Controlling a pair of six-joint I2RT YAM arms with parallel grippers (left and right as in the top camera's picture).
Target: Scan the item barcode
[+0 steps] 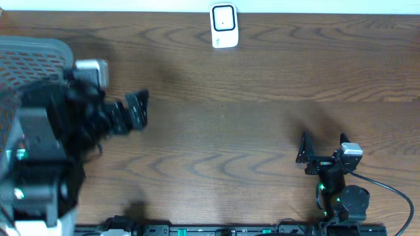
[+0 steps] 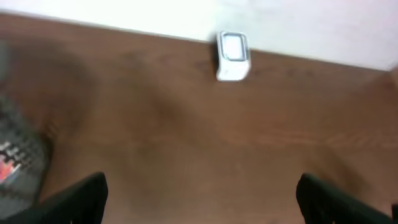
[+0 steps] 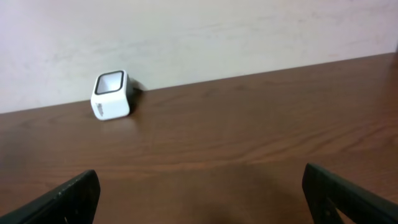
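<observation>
A white barcode scanner with a dark window stands at the table's far edge; it also shows in the left wrist view as the scanner and in the right wrist view as the scanner. The item is out of view or too blurred to pick out. My left gripper hovers just right of the grey basket, open and empty, blurred by motion. My right gripper sits near the front right, open with nothing between its fingers.
A grey mesh basket fills the far left, partly under the left arm; its edge shows as grey mesh with something red inside. A pale wall runs behind the table. Bare wood lies between the two grippers and the scanner.
</observation>
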